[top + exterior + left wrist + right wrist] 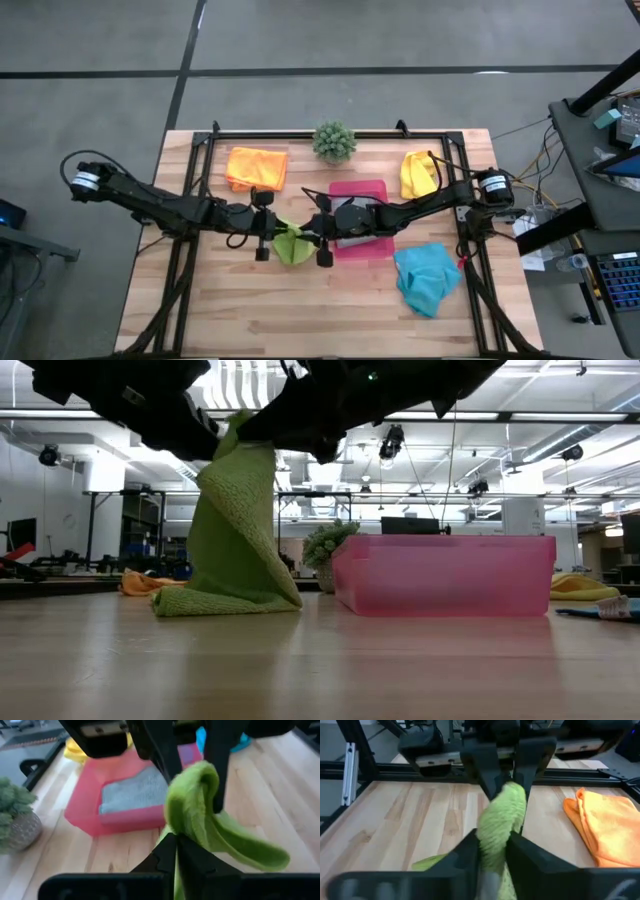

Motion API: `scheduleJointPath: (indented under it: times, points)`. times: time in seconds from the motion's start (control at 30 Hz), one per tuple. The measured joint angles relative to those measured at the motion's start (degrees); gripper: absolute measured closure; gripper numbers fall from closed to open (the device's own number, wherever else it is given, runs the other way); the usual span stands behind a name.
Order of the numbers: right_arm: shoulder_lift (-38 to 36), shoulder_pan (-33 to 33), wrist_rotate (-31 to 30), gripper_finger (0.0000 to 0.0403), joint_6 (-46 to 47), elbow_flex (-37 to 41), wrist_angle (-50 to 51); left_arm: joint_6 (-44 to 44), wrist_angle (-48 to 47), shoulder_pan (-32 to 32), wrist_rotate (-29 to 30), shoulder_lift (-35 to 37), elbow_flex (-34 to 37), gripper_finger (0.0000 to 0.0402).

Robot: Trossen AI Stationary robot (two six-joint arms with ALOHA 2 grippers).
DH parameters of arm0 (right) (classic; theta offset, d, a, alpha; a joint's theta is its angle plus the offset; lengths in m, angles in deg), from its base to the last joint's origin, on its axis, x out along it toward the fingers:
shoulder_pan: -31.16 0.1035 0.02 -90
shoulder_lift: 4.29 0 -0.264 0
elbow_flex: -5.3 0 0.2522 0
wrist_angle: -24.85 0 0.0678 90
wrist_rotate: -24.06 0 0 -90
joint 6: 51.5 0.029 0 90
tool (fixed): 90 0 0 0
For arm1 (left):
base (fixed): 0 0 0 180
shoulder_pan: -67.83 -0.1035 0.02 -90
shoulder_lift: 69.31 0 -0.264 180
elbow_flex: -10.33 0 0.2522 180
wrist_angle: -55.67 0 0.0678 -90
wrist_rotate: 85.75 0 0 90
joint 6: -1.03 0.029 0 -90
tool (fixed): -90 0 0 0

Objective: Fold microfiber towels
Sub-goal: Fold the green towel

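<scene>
Left gripper (176, 845) clamps lime green towel (235, 530); right gripper (492, 847) apparently loosened around it.

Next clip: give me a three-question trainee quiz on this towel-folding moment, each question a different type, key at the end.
1. True or false: the lime green towel lies flat on the table.
2. Which towel is inside the pink tray? A) orange B) grey C) yellow
3. Fill in: the towel nearest the potted plant on the left arm's side is the ___ one.

Key:
1. False. It hangs lifted between the left claw and the right claw, only its lower end on the wood.
2. B, the grey towel.
3. Orange; the orange towel lies there, while the yellow towel and turquoise towel lie on the other side.
</scene>
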Motion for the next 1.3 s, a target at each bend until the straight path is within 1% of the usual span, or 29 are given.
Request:
scheduleJointPath:
  times: [0.13, 0.23, 0.3, 0.37, 0.43, 0.5, 0.57, 0.7, 0.73, 0.87, 1.1, 1.2, 1.3]
  points:
    - [-0.9, 0.0, 0.0, 0.0259, 0.4, -0.1, 1.3, 0.4, -0.1, 0.0, 0.0, 2.1, -0.2, 0.0401]
    - [-2.0, 0.0, 0.0, 0.0223, 0.7, -0.1, 1.9, 0.5, -0.1, 0.0, 0.2, 3.8, -0.2, 0.0401]
    - [-2.8, 0.0, 0.0, 0.0207, 0.7, -0.1, 2.6, 0.5, 0.0, 0.0, 0.3, 4.6, -0.2, 0.0401]
    - [-3.1, 0.0, 0.0, 0.0203, 0.8, -0.2, 2.6, 0.5, 0.0, 0.0, 0.3, 5.0, -0.2, 0.0401]
    - [-3.1, -0.1, -0.1, 0.0214, 1.8, -0.2, 3.3, 0.4, 0.0, 0.0, 0.3, 5.1, -0.2, 0.0401]
    - [-3.1, -0.1, -0.1, 0.024, 2.6, -0.2, 3.3, 0.4, 0.0, 0.0, 0.3, 5.0, -0.1, 0.0402]
    - [-2.9, -0.1, -0.1, 0.0277, 2.9, -0.2, 3.2, 0.4, 0.0, 0.0, 0.3, 4.9, -0.1, 0.0402]
    - [-2.2, -0.1, -0.1, 0.0369, 2.2, -0.2, 3.5, 0.3, 0.0, 0.0, 0.3, 4.9, -0.1, 0.0402]
    - [-2.1, -0.1, -0.1, 0.0381, 1.8, -0.2, 3.4, 0.2, 0.0, 0.0, 0.3, 4.9, -0.1, 0.0402]
    - [-2.0, -0.1, -0.1, 0.0392, 1.2, -0.2, 3.3, -0.1, 0.1, 0.0, 0.3, 4.8, -0.1, 0.0402]
    - [-2.3, -0.1, -0.1, 0.0394, 0.0, -0.2, 4.1, -3.1, -0.3, -0.1, 0.3, 4.7, 0.4, 0.0402]
    - [-2.3, -0.1, -0.2, 0.0394, 0.0, -0.2, 4.6, -3.3, -2.4, -0.1, 0.3, 4.7, 0.8, 0.04]
    - [-2.3, -0.1, -0.2, 0.0394, 0.0, -0.2, 4.9, -4.6, -4.6, -0.2, 0.3, 4.7, 0.8, 0.0387]
